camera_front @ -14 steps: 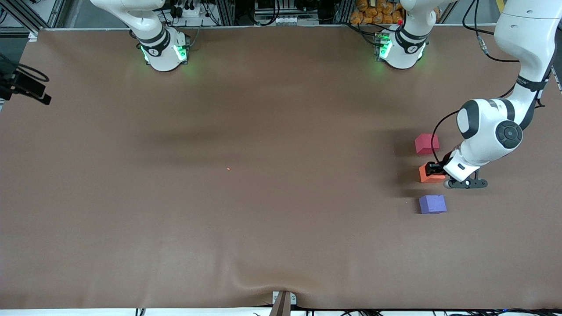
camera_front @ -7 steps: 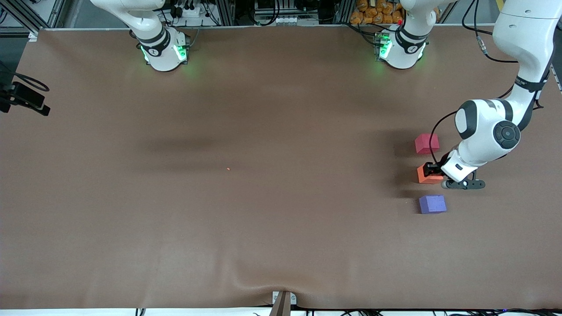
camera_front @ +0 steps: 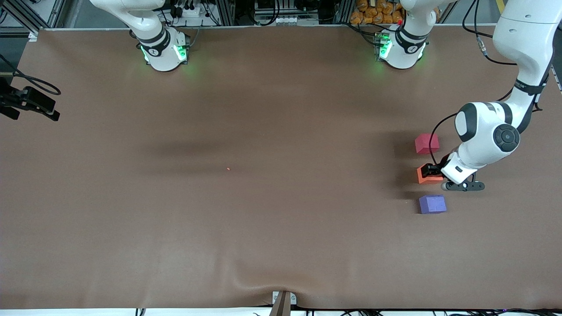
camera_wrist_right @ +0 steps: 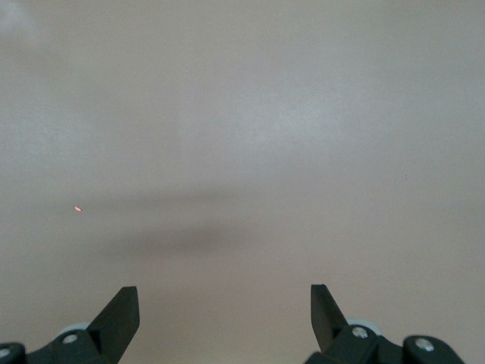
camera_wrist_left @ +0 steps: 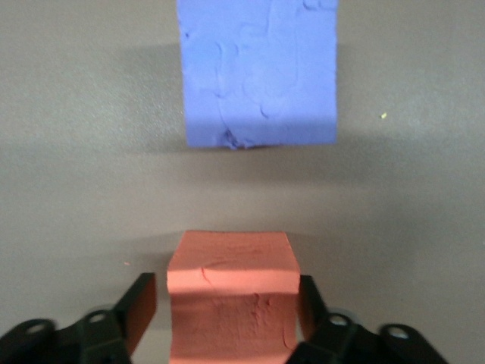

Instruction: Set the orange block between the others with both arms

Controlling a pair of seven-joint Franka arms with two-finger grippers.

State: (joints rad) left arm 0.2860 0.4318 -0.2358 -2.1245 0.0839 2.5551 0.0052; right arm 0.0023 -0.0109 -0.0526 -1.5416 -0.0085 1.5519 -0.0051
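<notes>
Brown table cloth (camera_front: 281, 245): I see no change in it since a second ago; one wrinkle at the edge nearest the front camera.
Right gripper (camera_wrist_right: 225, 299): it waits over the right arm's end of the table. From my station it has drifted a little over the last second. Its fingers stand wide apart with nothing between them.
Orange speck (camera_front: 228, 168): lies mid-table, where it lay before.
Red-pink cube (camera_front: 426, 143): farthest from the front camera of the three, toward the left arm's end; it has not moved.
Orange block (camera_front: 428, 174): on the table between the red-pink cube and the purple-blue one, apart from both. I read it as a touch more toward the right arm's end than a second ago.
Purple-blue cube (camera_front: 432, 204): nearest the front camera of the three, unmoved.
Left gripper (camera_front: 432, 169): down at the orange block, one finger on each side. In the left wrist view I see a gap at one finger (camera_wrist_left: 140, 303), so the claw is loosened and grips nothing.
Left arm: its wrist has edged slightly toward the block over the last second.
</notes>
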